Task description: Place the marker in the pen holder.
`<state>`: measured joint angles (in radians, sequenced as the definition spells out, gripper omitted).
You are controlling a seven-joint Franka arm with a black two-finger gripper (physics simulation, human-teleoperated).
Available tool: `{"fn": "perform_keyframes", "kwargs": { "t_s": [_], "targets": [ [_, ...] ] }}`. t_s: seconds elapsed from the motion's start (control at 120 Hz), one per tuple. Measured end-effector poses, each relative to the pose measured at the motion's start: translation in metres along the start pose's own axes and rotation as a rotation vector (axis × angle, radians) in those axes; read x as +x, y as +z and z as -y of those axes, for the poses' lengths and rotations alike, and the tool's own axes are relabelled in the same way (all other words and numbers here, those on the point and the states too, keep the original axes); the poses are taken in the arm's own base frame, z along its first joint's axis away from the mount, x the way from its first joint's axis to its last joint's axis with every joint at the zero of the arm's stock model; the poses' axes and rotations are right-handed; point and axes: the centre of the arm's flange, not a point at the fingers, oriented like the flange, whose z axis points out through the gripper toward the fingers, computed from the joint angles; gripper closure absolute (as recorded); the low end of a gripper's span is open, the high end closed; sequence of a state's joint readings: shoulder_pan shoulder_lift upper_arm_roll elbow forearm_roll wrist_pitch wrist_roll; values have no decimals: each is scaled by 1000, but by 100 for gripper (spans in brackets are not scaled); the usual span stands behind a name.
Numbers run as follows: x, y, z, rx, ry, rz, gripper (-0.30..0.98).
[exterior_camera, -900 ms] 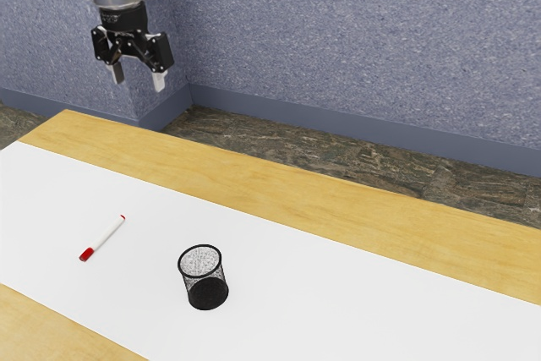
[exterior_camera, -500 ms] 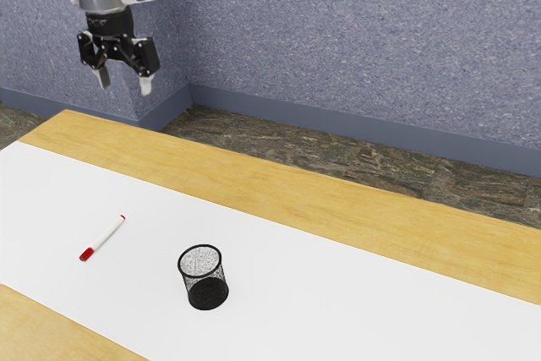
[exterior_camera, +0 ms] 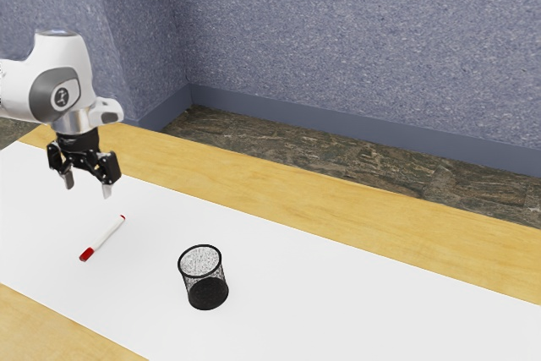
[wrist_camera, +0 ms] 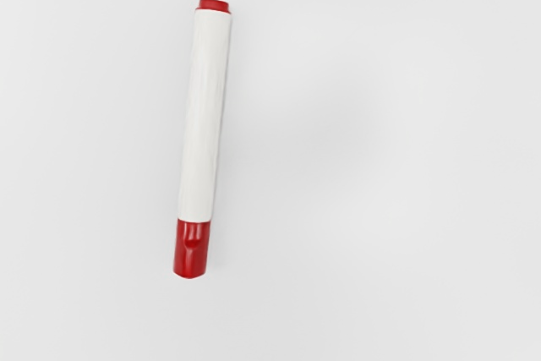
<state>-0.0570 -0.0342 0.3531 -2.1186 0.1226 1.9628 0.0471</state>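
1 marker (wrist_camera: pixel 204 116), white w/ red cap + red end, lying on 1 white strip (exterior_camera: pixel 355 293), exterior view's L of 1 blk mesh pen holder (exterior_camera: pixel 208 295), upright. 1 gripper (exterior_camera: pixel 88 188) above strip; 2 fingers apart. Arm (exterior_camera: pixel 17 90): 1 round emblem (exterior_camera: pixel 62 96), too small to read.
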Motion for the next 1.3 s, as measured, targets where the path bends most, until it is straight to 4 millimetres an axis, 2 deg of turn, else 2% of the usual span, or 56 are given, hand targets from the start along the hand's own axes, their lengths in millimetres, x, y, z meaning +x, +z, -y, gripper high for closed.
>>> {"fn": "perform_keyframes", "kwargs": {
  "t_s": [0.25,0.383,0.592,0.667,0.95,1.125,1.3],
  "targets": [
    [1,68,-10,21,176,-77,0],
    [0,89,-15,30,259,-100,0],
    [2,112,10,30,275,-107,0],
    [7,123,12,19,272,-100,0],
    [29,134,12,7,285,-93,0],
    [36,139,20,4,286,-74,0],
    [54,143,23,12,290,-53,1]
  ]
}}
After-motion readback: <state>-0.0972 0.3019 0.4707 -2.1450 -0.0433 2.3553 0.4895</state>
